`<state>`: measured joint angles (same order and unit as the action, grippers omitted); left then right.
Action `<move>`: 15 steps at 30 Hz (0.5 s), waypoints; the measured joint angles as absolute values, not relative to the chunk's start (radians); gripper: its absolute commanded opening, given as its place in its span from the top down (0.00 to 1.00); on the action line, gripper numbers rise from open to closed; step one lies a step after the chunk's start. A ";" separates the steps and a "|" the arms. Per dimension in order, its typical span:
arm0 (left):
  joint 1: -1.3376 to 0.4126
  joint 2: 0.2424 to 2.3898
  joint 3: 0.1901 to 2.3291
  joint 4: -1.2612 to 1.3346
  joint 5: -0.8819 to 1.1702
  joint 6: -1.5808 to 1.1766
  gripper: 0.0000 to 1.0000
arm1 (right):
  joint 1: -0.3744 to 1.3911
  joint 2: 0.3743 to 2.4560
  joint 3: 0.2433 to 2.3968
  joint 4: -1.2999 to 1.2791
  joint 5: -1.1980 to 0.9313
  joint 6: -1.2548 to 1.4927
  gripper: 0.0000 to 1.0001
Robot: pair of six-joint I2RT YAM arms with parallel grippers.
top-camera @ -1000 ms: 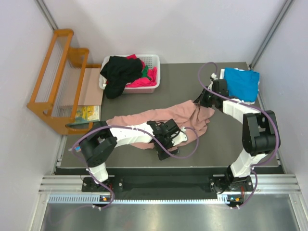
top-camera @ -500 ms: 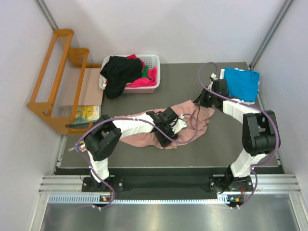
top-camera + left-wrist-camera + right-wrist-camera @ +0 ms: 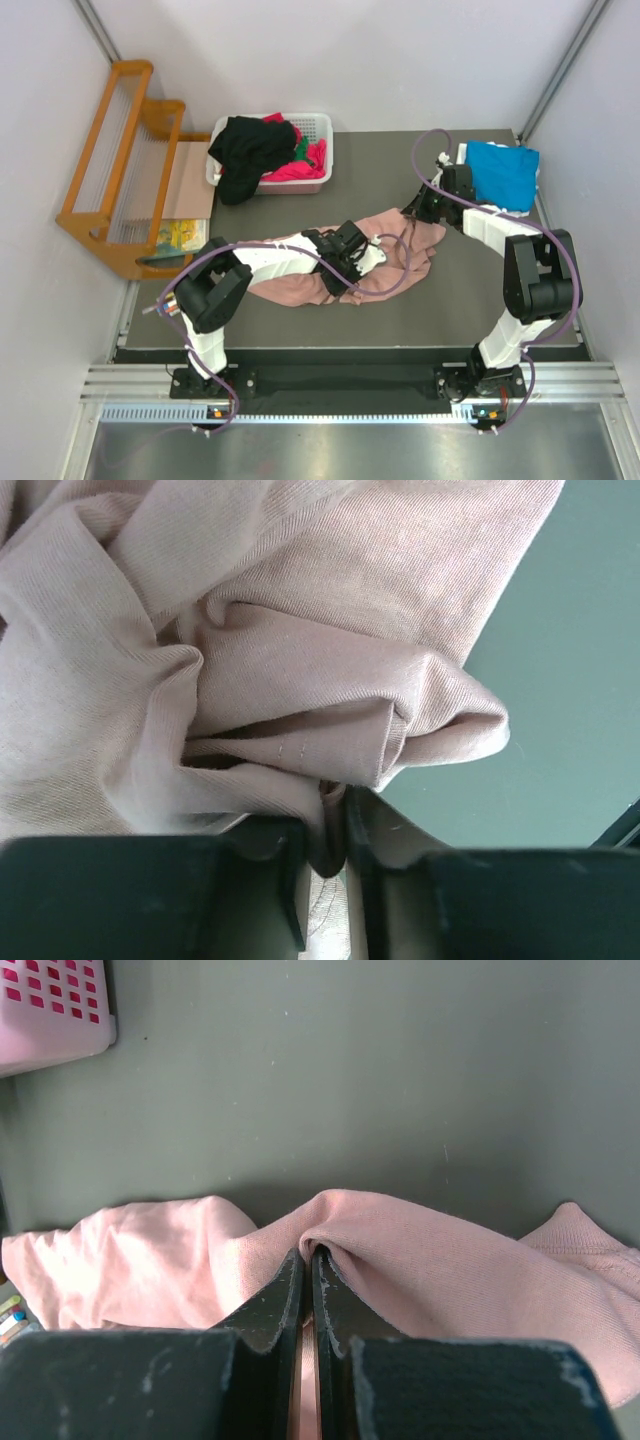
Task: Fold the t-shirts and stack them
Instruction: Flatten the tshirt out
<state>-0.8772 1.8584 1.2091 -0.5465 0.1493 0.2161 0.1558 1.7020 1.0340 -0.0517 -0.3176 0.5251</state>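
A salmon-pink t-shirt (image 3: 300,285) lies crumpled across the middle of the table. My left gripper (image 3: 338,276) sits at its near middle. In the left wrist view its jaws (image 3: 325,825) stand shut on a thin fold of the pink cloth (image 3: 330,680). My right gripper (image 3: 413,212) is at the shirt's far right end. The right wrist view shows this gripper (image 3: 310,1258) shut on a raised ridge of the pink cloth (image 3: 430,1260). A bright blue t-shirt (image 3: 503,172) lies folded at the back right corner. Black (image 3: 245,150), magenta (image 3: 295,170) and green shirts fill the basket.
The white slatted basket (image 3: 320,125) stands at the table's back left. A wooden rack (image 3: 115,165), a cardboard sheet (image 3: 188,180) and a printed booklet (image 3: 180,236) sit at the left edge. Bare grey table (image 3: 470,290) shows at the front right.
My left gripper moved away from the near edge onto the pink shirt and closed from open onto a fold, bunching the cloth. The right gripper has stayed put, still shut.
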 measured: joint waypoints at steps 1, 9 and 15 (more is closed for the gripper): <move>-0.876 1.858 1.209 -0.547 0.151 0.216 0.96 | 0.156 1.702 1.034 -0.052 -0.318 0.525 1.00; -0.830 1.856 1.277 -0.644 0.151 0.239 1.00 | 0.156 1.702 1.034 -0.052 -0.323 0.525 1.00; -0.707 1.795 1.472 -0.771 0.137 0.251 1.00 | 0.155 1.702 1.034 -0.053 -0.331 0.525 1.00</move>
<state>-0.7071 1.7954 1.4719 -0.7708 0.1368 0.2508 0.1555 1.7023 1.0344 -0.0528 -0.3305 0.5251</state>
